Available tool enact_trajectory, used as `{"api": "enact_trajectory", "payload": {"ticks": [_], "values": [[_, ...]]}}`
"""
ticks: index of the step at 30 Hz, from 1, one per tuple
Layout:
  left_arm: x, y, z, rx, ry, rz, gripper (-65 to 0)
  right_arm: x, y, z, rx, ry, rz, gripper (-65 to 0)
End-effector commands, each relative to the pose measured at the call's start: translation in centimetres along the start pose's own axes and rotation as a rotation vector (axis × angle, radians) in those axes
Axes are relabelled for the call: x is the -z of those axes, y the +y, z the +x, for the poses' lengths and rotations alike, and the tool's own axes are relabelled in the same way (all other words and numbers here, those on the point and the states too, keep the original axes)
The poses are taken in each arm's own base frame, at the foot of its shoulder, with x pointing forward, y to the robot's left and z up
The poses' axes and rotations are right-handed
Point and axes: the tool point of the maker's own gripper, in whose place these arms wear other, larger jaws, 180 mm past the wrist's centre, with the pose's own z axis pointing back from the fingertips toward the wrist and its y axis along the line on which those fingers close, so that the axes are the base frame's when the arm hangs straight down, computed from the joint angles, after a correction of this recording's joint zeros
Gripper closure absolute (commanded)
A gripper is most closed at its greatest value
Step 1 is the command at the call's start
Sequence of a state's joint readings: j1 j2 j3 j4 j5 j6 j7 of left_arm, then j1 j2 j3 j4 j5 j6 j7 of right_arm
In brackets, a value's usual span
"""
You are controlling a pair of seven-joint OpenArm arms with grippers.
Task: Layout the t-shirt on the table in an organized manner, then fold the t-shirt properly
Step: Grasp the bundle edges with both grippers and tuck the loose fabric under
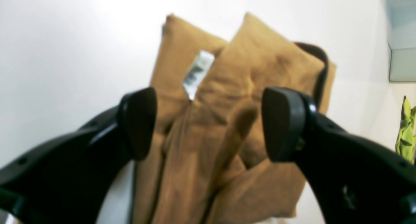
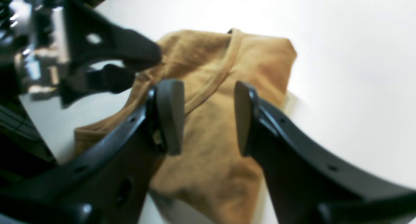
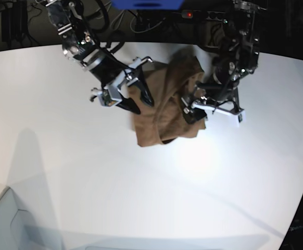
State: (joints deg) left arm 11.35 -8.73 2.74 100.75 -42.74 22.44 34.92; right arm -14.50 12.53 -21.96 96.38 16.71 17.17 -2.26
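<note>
Base view: the table [image 3: 141, 198] is a broad white matte top with a curved edge, bare across its near half except for soft shadows and a pale glare patch just in front of the shirt. A pale grey box corner [image 3: 5, 219] sits at the near left edge. Further back, toward the far middle of the table, lies the shirt [image 3: 164, 112], brown and bunched into a rough folded heap with an open hollow in its middle. The 2 arms flank it. On the view's left, the right gripper [image 3: 136, 99] hangs at the shirt's edge, jaws apart and holding nothing. On the view's right, the left gripper [image 3: 193, 109] is low at the shirt's other side, its white-edged body jutting outward. Behind the table the room is dark, with cables, a blue panel [image 3: 149, 4] and a small red light [image 3: 189, 14].

In the left wrist view, the left gripper [image 1: 209, 123] has its 2 pads spread wide above the shirt [image 1: 208, 146], released, with no cloth between them. A white label [image 1: 198, 72] shows on the fabric beyond, then a dark collar edge, then white table [image 1: 65, 55]. Something green [image 1: 406, 133] sits at the right edge.

In the right wrist view, the right gripper [image 2: 208, 116] stands parted over the shirt [image 2: 211, 152]; the collar seam runs between the pads. The left gripper [image 2: 133, 68] is beyond, at the shirt's far left edge.
</note>
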Motion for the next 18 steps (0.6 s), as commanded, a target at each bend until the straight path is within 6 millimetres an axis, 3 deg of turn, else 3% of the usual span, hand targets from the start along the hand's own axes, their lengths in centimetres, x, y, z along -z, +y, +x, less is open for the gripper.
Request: {"api": "enact_trajectory", "payload": {"ticks": [1,6,13,18], "values": [[0.0,-0.9,0.6,-0.015,-0.009,-0.023,-47.0,0.0,0.1,1.5,-0.005,-0.053,0.015,-26.3],[1.2,-2.1,0.1,0.012,0.019,-0.042,-31.4,-0.1,-0.1,1.2,-0.012,-0.043,0.014,-26.3],[2.0,-2.2,0.0,0.038,0.034,-0.039,-28.2,-0.2,-0.1,1.1,-0.01,-0.039,0.013,-26.3],[0.8,-3.8,1.5,0.049,-0.017,-0.086,-8.6,-0.1,-0.1,1.1,-0.011,-0.04,0.013,-26.3]]}}
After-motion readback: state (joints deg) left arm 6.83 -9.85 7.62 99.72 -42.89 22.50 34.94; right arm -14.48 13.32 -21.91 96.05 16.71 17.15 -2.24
